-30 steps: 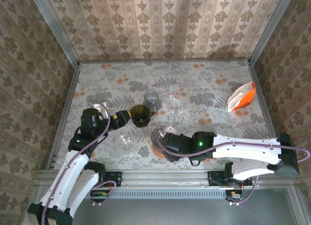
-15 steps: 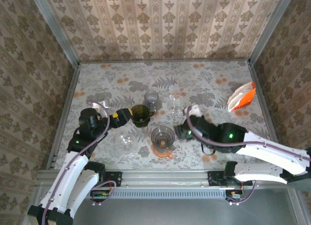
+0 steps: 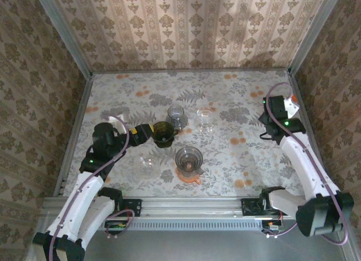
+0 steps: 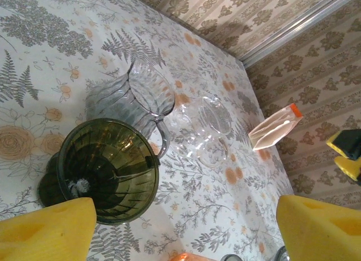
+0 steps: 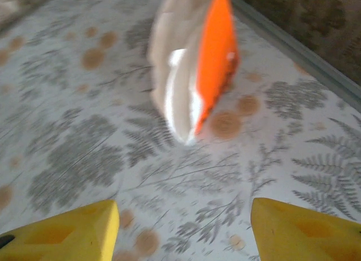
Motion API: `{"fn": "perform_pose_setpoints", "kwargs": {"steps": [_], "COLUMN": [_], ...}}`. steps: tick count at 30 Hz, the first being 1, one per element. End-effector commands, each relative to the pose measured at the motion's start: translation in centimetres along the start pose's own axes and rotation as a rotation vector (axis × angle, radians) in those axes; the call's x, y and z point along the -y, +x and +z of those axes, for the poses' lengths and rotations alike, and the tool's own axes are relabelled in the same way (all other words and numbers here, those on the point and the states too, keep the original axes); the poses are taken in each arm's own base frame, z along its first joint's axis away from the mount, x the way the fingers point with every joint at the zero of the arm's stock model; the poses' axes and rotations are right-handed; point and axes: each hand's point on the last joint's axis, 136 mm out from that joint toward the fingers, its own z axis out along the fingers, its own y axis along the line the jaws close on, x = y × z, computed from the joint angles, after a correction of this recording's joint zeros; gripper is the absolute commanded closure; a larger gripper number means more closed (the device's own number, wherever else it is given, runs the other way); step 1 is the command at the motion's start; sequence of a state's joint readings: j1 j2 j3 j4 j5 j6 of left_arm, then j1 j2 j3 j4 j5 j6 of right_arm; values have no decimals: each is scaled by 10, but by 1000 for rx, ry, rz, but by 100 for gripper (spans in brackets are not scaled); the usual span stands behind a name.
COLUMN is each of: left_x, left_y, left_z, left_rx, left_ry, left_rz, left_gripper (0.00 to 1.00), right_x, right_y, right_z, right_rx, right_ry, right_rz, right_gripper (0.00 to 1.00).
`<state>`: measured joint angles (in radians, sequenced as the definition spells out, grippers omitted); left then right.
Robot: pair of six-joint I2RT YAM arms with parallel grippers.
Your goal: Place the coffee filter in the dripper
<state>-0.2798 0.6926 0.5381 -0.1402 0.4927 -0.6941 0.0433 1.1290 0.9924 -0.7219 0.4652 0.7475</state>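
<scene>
The coffee filter pack (image 5: 194,63), white with an orange side, stands on the table at the far right, just ahead of my open right gripper (image 5: 183,227), which holds nothing. From above, that right gripper (image 3: 274,115) covers most of the pack, leaving an orange corner (image 3: 291,106). The pack (image 4: 273,128) also appears far off in the left wrist view. The dark green glass mug (image 3: 163,134) stands left of centre. My left gripper (image 3: 148,131) is open beside it; the green mug (image 4: 107,171) sits by the left finger (image 4: 48,230), ungripped.
A ribbed grey glass pitcher (image 3: 176,115) and a clear glass (image 3: 205,119) stand behind the green mug. A grey cup on an orange base (image 3: 189,158) and a small clear cup (image 3: 148,162) sit nearer. A metal rail (image 3: 302,123) borders the table's right edge.
My right arm has swung from the grey cup at the middle to the far right, ending over the filter pack. The left arm has barely moved.
</scene>
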Motion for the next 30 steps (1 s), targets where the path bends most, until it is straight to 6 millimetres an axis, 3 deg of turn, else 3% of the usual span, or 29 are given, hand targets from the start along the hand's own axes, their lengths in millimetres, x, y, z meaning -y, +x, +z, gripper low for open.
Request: {"fn": "perform_pose_setpoints", "kwargs": {"steps": [1,10,20,30], "left_x": [8,6,0,-8], "left_y": [-3,3,3,2], "left_z": [-3,-2,2,8], "left_rx": [10,-2,-16,-34], "left_ry": [41,49,33,13], "left_rz": [40,36,17,-16], "left_gripper": [15,15,15,15], "right_x": [6,12,11,4], "right_y": [-11,-52,-65,-79], "right_z": [23,64,115,133], "right_rx": [-28,-41,-140,-138], "right_ry": [18,66,80,57], "right_rz": [106,143,162,155], "right_gripper": [36,37,42,50]}}
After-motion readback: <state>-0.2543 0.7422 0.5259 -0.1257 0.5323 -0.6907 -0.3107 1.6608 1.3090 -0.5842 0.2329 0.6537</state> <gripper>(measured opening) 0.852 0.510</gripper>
